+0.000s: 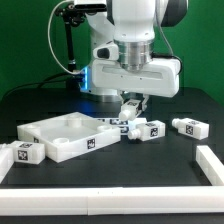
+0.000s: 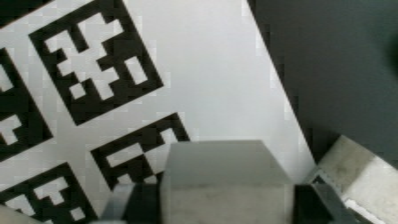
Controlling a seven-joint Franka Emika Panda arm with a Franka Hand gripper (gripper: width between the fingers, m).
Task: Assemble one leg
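White rail (image 1: 110,207) runs along table (image 1: 180,165) front. Behind it: spare block (image 1: 22,153) at ext. view's left, panel (image 1: 68,135) mid, second block (image 1: 150,130) and third block (image 1: 188,127) to the right. Pincer (image 1: 130,103) sits low at the leg (image 1: 128,110), just behind panel; clenched on the leg. Wrist view: tagged white surface (image 2: 107,90) fills frame, grey-looking held leg in front.

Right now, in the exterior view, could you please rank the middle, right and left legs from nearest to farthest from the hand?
1. Middle leg, close by the hand, near the picture's centre.
2. Right leg, toward the exterior view's right.
3. Left leg, at the exterior view's far left, beyond the panel.
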